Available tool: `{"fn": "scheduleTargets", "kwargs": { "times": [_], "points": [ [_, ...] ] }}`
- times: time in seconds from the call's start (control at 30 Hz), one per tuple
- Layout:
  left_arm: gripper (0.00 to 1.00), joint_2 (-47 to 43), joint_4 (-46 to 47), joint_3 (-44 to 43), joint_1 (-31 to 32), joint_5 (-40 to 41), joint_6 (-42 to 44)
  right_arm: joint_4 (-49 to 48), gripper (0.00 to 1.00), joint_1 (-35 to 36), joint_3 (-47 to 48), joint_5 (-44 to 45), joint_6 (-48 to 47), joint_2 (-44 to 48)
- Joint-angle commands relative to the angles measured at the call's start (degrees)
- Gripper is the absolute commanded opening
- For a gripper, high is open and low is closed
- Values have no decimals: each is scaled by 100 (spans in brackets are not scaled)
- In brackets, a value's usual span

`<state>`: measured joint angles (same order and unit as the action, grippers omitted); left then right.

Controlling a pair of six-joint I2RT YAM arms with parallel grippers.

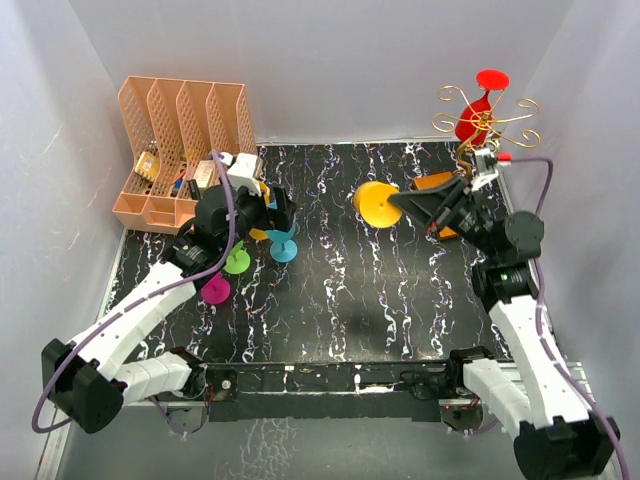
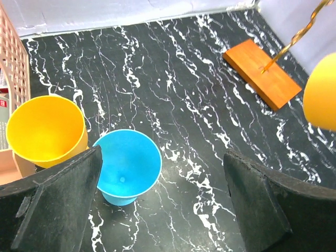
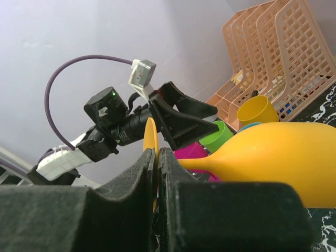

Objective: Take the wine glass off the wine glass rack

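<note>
Right claw point(image 3: 157, 157) clenched on thin foot disc of yellow wine glass point(image 1: 376, 204). Bowl pokes out sideways, glass hangs over desk point(image 1: 340, 300). It's off wine glass rack point(image 2: 261, 73), near the orange base. Red glass point(image 1: 478, 110) hangs upside down in gold curls.

Looks like light plastic, stiff, kinda slick. Edge pinch on foot could let it swivel; stem under bowl seems safer hold imo. Can't really tell how deep foot sits in jaws.

Left claw point(image 2: 160, 195) spread wide, empty, above blue cup point(image 2: 128, 165).
</note>
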<state>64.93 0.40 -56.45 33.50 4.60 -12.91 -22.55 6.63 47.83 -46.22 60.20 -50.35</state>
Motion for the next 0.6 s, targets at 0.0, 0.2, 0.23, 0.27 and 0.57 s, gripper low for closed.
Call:
{"fn": "scheduleTargets", "kwargs": {
  "times": [0.0, 0.2, 0.23, 0.27, 0.57],
  "points": [
    [97, -681, 424, 264, -27, 278, -520, -99, 8, -13, -643, 772, -98, 866],
    [97, -1605, -459, 350, -28, -222, -1951, -543, 8, -13, -1463, 1570, 597, 1564],
    [97, -1764, -600, 322, -29, -331, -2083, -907, 8, -14, -1577, 1657, 812, 1556],
    [97, -1857, -743, 275, -34, -398, -2204, -1228, 8, -13, -1625, 1700, 1040, 1487],
    [97, -2335, -476, 248, -36, -1635, -3674, -3855, 8, 263, -1774, 1366, 3909, 225]
  ]
}}
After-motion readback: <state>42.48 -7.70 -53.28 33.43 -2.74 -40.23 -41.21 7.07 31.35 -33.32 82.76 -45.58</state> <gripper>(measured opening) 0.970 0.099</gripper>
